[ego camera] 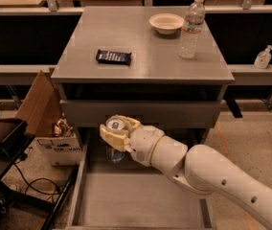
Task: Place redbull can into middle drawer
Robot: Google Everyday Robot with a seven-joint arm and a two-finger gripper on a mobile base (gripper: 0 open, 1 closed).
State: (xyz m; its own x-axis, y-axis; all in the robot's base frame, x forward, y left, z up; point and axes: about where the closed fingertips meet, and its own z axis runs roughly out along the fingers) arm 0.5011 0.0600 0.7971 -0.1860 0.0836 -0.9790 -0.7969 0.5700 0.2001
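While the gripper hangs above the back end of the open drawer, its jaws clasp the upper part of the can, which stands upright between them with the drawer floor straight below.

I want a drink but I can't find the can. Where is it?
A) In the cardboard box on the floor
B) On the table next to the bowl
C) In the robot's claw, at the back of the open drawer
C: the claw is shut around the redbull can, holding it upright at the back of the open middle drawer, just under the table's edge.
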